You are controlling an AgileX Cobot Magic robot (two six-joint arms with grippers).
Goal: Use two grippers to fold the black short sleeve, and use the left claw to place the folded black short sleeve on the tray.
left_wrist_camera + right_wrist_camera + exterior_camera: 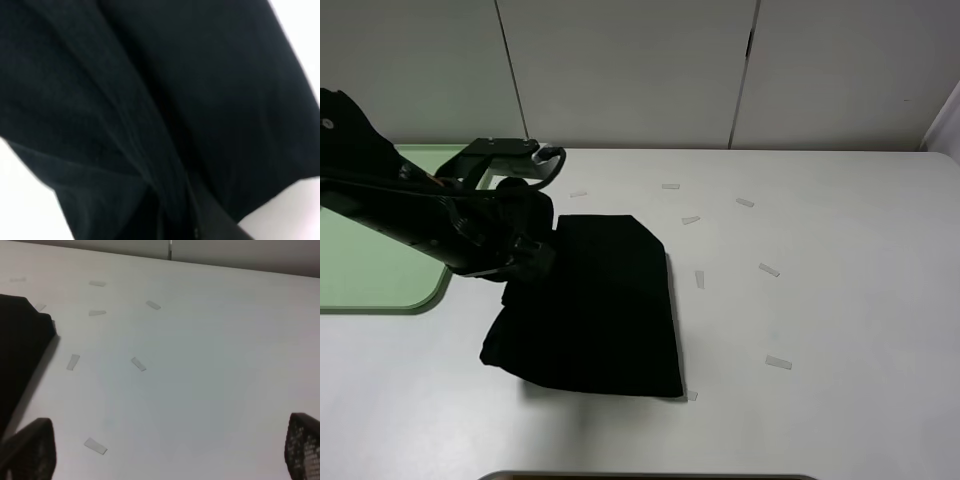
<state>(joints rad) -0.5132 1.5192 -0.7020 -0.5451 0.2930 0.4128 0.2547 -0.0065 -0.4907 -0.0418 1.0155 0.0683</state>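
Beside the light green rectangular plastic tray (370, 280), on the side away from its outer edge, the plain black soft-fabric short-sleeved T-shirt (610, 310) is being held up over the white matte table (840, 300), already folded into a compact, roughly rectangular stack. The bulky matte-black left gripper (525, 262) is reaching over the shirt's edge nearest the tray. Its pincer is closed, and it appears to be pinching the cloth: in the left wrist view the fabric (200, 100) is filling almost everything, its soft ridges bunching toward one spot. That tray-side edge is raised well above the table, casting a shadow. Gripping there probably makes sense, since the tray is the shirt's destination and this side gives the shortest carry.

Farther from the tray than the shirt, the right gripper (167, 450) is hanging above bare table with its textured fingertips (30, 450) spread wide and nothing between them, apparently staying clear. Small pale tape strips (95, 445) are lying flat and scattered beyond the shirt. The tray, smooth with rounded corners and a low rim, is not yet holding the shirt.
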